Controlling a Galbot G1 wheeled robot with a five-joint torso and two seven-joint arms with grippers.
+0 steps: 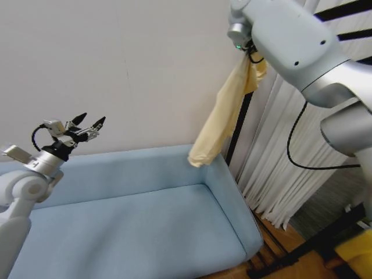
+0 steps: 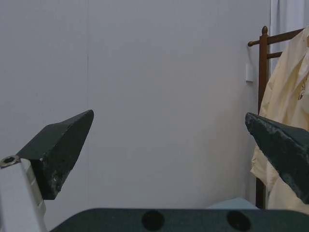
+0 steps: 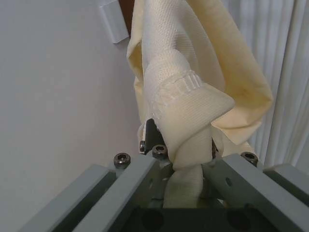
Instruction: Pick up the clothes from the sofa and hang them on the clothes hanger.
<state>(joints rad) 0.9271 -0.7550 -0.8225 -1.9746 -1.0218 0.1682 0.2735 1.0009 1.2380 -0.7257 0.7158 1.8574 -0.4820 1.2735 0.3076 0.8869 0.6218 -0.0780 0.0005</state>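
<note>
The right gripper (image 3: 186, 162) has its jaws clamped on a thick fold of the pale yellow garment (image 3: 193, 87); a ribbed hem of the cloth bunches over them and a strip of it runs down between the grey finger bars. In the head view this gripper is held high, above the right end of the sofa (image 1: 145, 226). The garment hangs from it in a long drape whose lower tip ends just above the right end of the sofa's backrest, clear of the seat cushions.

Just behind the cloth stands the dark pole of the clothes stand (image 1: 237, 128), rising past the sofa's right end. The left wrist view shows this stand as brown wood with a knob on top and a peg sticking out sideways. There the yellow fabric lies against the stand, but whether it is caught on a peg cannot be told. A small white wall plate (image 2: 249, 72) sits on the wall (image 1: 128, 70) near the top of the stand. A white pleated curtain (image 1: 273, 145) hangs to the right of the stand.

The left gripper (image 1: 90, 123) hovers over the left end of the sofa's backrest, near the wall, well apart from the garment. Its jaws are spread wide with nothing between them, and the dark pointed fingertips (image 2: 63, 140) frame bare wall in the left wrist view.
</note>
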